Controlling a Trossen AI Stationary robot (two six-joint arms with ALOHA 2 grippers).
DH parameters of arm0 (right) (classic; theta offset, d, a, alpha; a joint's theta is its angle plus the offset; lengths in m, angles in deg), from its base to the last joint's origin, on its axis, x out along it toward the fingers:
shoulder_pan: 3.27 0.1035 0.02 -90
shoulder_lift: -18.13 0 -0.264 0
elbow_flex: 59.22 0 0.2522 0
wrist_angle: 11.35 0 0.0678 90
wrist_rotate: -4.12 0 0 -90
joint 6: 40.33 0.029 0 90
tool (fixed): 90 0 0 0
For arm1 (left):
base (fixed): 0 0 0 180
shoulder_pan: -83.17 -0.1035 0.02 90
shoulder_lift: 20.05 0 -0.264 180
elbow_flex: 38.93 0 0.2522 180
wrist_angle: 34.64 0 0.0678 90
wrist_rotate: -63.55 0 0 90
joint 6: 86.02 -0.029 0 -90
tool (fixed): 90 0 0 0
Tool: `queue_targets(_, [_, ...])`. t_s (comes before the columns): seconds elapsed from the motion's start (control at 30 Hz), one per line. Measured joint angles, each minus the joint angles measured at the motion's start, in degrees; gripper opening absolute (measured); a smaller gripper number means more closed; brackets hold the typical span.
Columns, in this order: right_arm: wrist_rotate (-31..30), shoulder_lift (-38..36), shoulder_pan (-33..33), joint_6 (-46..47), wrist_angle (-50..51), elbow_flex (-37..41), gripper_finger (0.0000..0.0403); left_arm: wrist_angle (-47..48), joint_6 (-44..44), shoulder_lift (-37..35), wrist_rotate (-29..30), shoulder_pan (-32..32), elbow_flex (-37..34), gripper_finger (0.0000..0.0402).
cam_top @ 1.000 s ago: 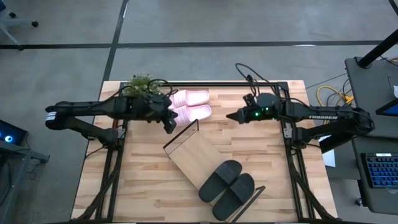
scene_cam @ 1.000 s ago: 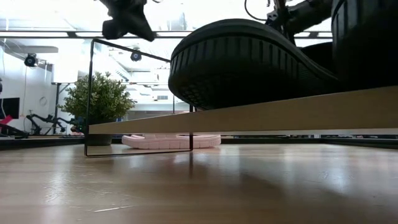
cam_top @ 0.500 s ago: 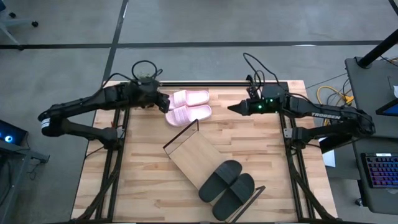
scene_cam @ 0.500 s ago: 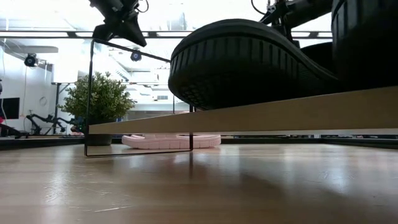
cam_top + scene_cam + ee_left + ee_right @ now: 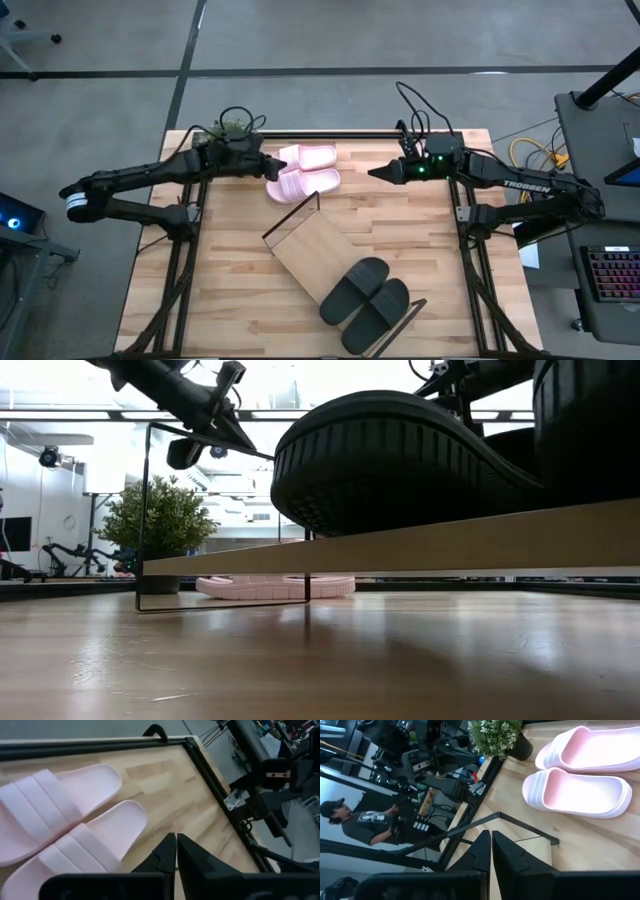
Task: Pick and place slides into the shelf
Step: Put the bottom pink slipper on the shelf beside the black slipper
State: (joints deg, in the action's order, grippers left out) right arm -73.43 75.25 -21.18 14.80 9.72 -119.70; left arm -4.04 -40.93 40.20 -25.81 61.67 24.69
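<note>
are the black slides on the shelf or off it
On it: both black slides lie side by side on the shelf board, toward its near end.

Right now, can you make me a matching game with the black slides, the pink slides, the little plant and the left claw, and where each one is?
Things:
1. black slides
2. pink slides
3. plant
4. left claw

Places:
A. at the table's far left corner
B. on the shelf board
C. shut, right beside the pink pair
D. flat on the table, off the shelf

Pairs: 1-B, 2-D, 3-A, 4-C
</note>
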Motion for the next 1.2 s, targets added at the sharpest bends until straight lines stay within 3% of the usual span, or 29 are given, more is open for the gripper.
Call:
queue_targets(0.9, [1.32, -1.36, 0.00, -0.11, -0.35, 0.02, 0.0008, 0.11, 11.67, 10.49, 0.14, -4.81, -0.82, 0.0000])
queue_targets(1.2, [1.54, -1.82, 0.00, 0.13, -0.37, 0.02, 0.0008, -0.06, 14.53, 9.91, 1.64, -8.32, -4.44, 0.0000])
